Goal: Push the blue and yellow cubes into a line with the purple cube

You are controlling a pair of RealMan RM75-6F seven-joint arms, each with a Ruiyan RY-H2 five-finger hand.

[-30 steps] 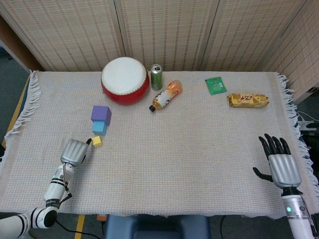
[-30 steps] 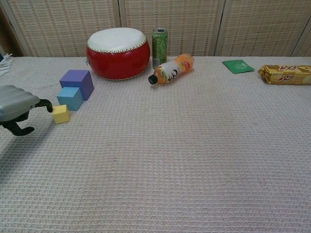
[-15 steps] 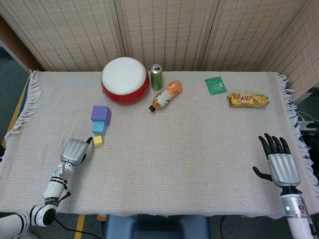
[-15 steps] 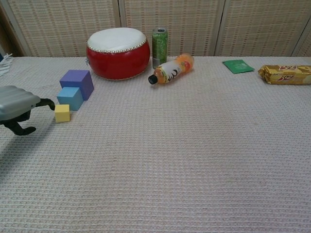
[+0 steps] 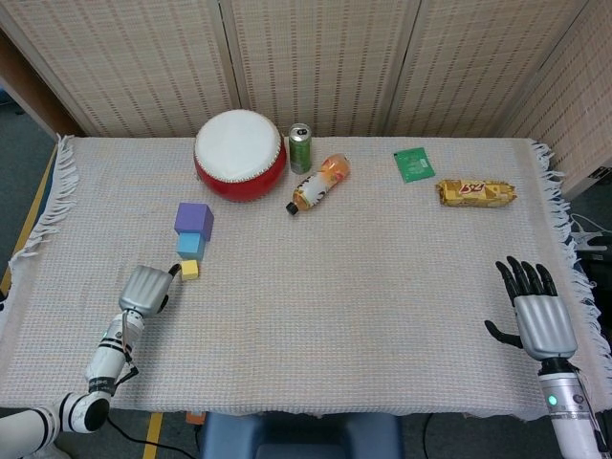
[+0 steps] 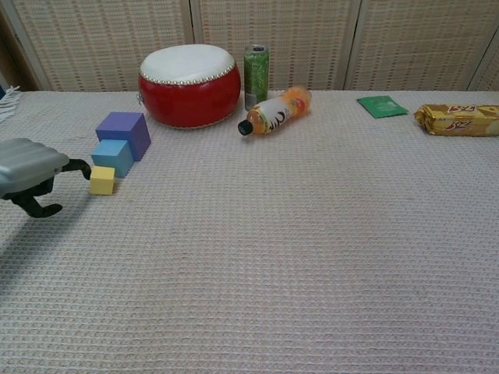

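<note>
The purple cube (image 5: 194, 218) stands at the left of the table, with the blue cube (image 5: 190, 245) touching its near side. The small yellow cube (image 5: 189, 270) sits just in front of the blue one, nearly touching it. In the chest view the purple cube (image 6: 125, 132), blue cube (image 6: 113, 157) and yellow cube (image 6: 102, 180) form a slanted row. My left hand (image 5: 145, 290) lies low, fingers curled, and one dark fingertip (image 6: 78, 165) touches the yellow cube's left side. My right hand (image 5: 535, 311) rests at the near right, fingers spread, holding nothing.
At the back stand a red drum (image 5: 240, 154) and a green can (image 5: 300, 147). An orange bottle (image 5: 318, 182) lies beside them. A green packet (image 5: 413, 163) and a yellow snack bar (image 5: 475, 192) lie far right. The cloth's fringed edge (image 5: 53, 191) runs along the left.
My left hand has nudged the yellow cube a little rightward and farther, closer to the blue cube's near side. The right hand has not moved.
</note>
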